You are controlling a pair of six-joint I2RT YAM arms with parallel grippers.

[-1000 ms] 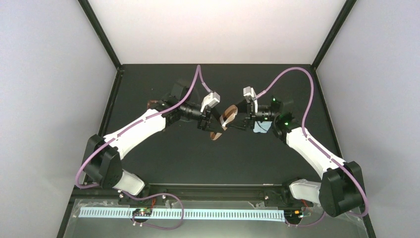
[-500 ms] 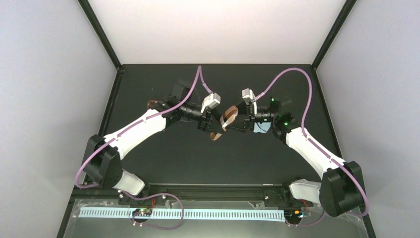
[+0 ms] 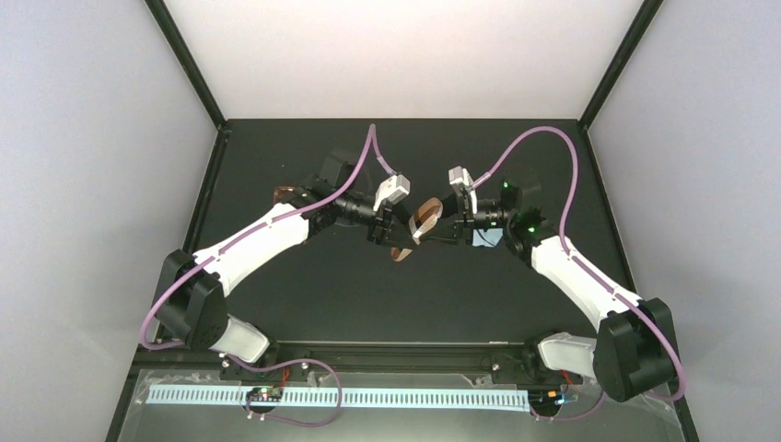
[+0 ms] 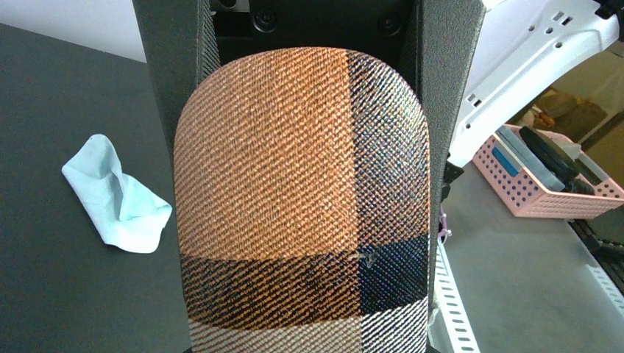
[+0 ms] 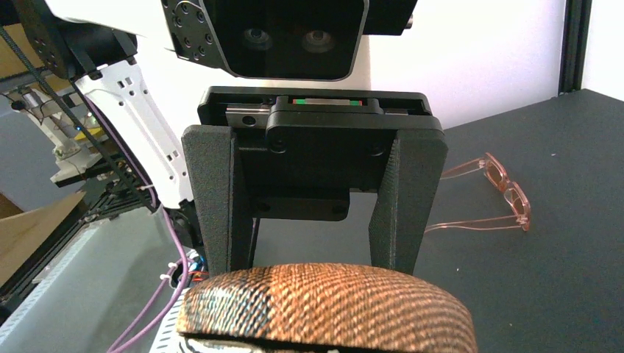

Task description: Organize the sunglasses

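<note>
The sunglasses [image 5: 508, 193] are lying on the dark bench [image 3: 368, 295] at the right middle of the right wrist frame, untouched by either hand. They are showing a thin, translucent pinkish-brown frame with lightly tinted lenses; both slim temples are standing unfolded and reaching leftward in that frame. In the top view they are showing only as a small reddish glint left of centre, just beside the left arm and partly hidden by it.

At the centre of the top view the two arms are meeting over a case [image 4: 302, 184]; it is brown woven fabric with dark and pale stripes and a rounded end. The left hand [image 3: 390, 232] is gripping the case, its dark fingers [image 4: 173, 81] pressing on either side. The right hand [image 3: 444, 227] is sitting at the case's other end; it is not fully closed, since its two dark fingers are showing apart in its own view. A crumpled light-blue cloth [image 4: 118, 195] is lying on the bench at the left of the left wrist frame, apart from the case.
</note>
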